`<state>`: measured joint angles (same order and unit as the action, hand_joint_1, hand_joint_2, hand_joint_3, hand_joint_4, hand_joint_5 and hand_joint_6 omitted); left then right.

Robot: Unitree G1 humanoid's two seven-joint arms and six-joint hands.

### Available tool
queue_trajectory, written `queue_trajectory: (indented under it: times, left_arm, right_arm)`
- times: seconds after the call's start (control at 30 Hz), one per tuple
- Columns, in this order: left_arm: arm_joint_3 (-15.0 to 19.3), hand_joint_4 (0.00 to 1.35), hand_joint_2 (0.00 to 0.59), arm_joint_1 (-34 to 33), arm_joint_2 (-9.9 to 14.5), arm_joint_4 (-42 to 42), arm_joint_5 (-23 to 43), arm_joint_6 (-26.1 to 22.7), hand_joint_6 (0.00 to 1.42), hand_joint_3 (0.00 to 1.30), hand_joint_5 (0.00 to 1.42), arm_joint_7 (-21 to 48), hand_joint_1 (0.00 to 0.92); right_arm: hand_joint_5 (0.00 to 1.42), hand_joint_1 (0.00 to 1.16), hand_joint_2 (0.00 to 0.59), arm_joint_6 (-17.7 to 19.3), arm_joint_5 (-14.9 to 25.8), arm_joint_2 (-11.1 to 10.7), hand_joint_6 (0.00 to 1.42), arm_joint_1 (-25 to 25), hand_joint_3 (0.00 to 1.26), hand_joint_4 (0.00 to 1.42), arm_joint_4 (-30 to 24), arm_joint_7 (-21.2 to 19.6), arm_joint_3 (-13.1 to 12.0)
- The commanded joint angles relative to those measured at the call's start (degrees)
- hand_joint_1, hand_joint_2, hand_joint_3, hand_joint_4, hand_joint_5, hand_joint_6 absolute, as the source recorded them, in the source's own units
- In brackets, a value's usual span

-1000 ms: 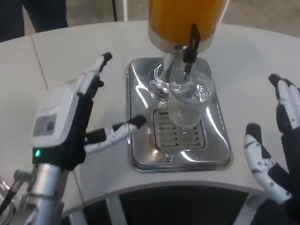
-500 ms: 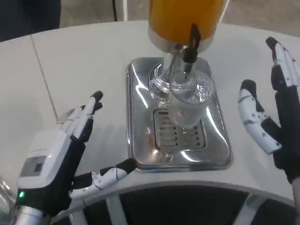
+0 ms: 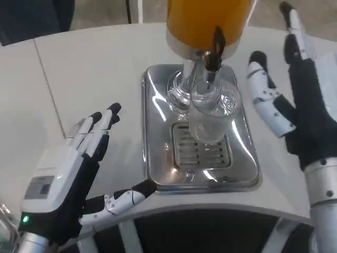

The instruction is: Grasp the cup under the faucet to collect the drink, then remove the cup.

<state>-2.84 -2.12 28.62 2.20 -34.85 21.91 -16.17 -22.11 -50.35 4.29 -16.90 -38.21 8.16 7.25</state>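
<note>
A clear empty cup [image 3: 209,117] stands upright on the steel drip tray [image 3: 158,168], right under the black faucet [image 3: 215,50] of the orange drink dispenser [image 3: 205,21]. My right hand [image 3: 295,100] hovers to the right of the cup, fingers spread, thumb pointing toward the cup with a gap between them. At the lower left my left hand [image 3: 68,184] is open over the table edge, its thumb reaching toward the tray's front left corner. Neither hand holds anything.
The tray has a slotted grille [image 3: 197,150] in front of the cup. The white table [image 3: 89,68] stretches away to the left and behind. The table's curved front edge [image 3: 210,208] runs just below the tray.
My right hand has risen and moved in toward the cup from the lower right. My left hand dropped back from beside the tray to the lower left.
</note>
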Motion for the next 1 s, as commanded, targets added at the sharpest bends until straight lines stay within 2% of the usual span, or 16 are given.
queue_trajectory:
  times: [0.03, 0.07, 0.1, 0.17, 0.2, 0.33, 0.53, 0.63, 0.8, 0.9, 1.0]
  left_arm:
    - [0.24, 0.00, 0.123, 0.84, -0.25, 0.58, -1.08, 0.83, 0.02, 0.00, 0.02, -0.18, 0.102]
    - [0.25, 0.00, 0.125, 0.86, -0.32, 0.60, -1.06, 0.84, 0.02, 0.00, 0.02, -0.13, 0.102]
    - [0.27, 0.00, 0.127, 0.87, -0.37, 0.61, -1.04, 0.85, 0.02, 0.00, 0.02, -0.10, 0.102]
    - [0.24, 0.00, 0.129, 0.91, -0.46, 0.62, -1.12, 0.80, 0.02, 0.00, 0.02, -0.07, 0.103]
    - [0.22, 0.00, 0.130, 0.92, -0.49, 0.63, -1.20, 0.78, 0.02, 0.00, 0.01, -0.07, 0.103]
    - [0.18, 0.00, 0.131, 1.00, -0.81, 0.58, -0.74, 0.88, 0.02, 0.00, 0.01, 0.12, 0.103]
    - [0.21, 0.00, 0.131, 0.69, -1.06, 0.22, -0.85, 1.11, 0.02, 0.00, 0.01, -0.26, 0.111]
    - [0.26, 0.00, 0.131, 0.54, -1.25, 0.16, -1.01, 0.97, 0.02, 0.00, 0.01, -0.44, 0.114]
    - [0.43, 0.00, 0.134, 0.51, -1.37, 0.04, -1.06, 0.92, 0.02, 0.00, 0.01, -0.54, 0.118]
    - [0.48, 0.00, 0.135, 0.55, -1.33, -0.17, -1.08, 1.02, 0.02, 0.00, 0.01, -0.59, 0.120]
    - [0.46, 0.00, 0.135, 0.62, -1.24, -0.36, -1.17, 1.15, 0.02, 0.00, 0.01, -0.67, 0.121]
  right_arm:
    - [0.00, 0.21, 0.586, 0.93, 5.93, 0.08, 0.03, -2.05, 0.00, 0.00, 2.80, -1.56, -1.21]
    - [0.00, 0.21, 0.586, 1.12, 6.82, -0.15, 0.03, -2.41, 0.00, 0.00, 3.08, -1.89, -1.23]
    - [0.00, 0.22, 0.586, 0.45, 7.60, 0.54, 0.03, -2.64, 0.00, 0.00, 2.93, -2.18, -1.19]
    - [0.00, 0.22, 0.586, 0.25, 8.51, 0.09, 0.03, -3.24, 0.00, 0.00, 2.89, -2.21, -1.02]
    - [0.00, 0.22, 0.586, 0.72, 8.83, -0.69, 0.03, -3.66, 0.00, 0.00, 3.27, -2.29, -1.04]
    - [0.00, 0.21, 0.586, 2.72, 12.33, -1.42, 0.03, -5.17, 0.00, 0.00, 4.51, -3.59, -1.45]
    - [0.00, 0.21, 0.586, 3.49, 15.86, -2.08, 0.05, -4.45, 0.00, 0.00, 5.34, -3.39, 0.02]
    - [0.00, 0.21, 0.586, 3.67, 16.36, -2.48, 0.06, -4.20, 0.00, 0.00, 5.42, -3.87, 0.84]
    - [0.00, 0.20, 0.586, 3.35, 18.69, -2.53, 0.06, -3.53, 0.00, 0.00, 6.38, -4.52, 0.38]
    - [0.00, 0.20, 0.586, 3.06, 21.89, -1.98, 0.06, -3.54, 0.00, 0.00, 6.85, -4.15, -0.29]
    - [0.00, 0.20, 0.586, 3.58, 22.76, -3.35, 0.06, -3.31, 0.00, 0.00, 7.09, -3.58, 0.39]
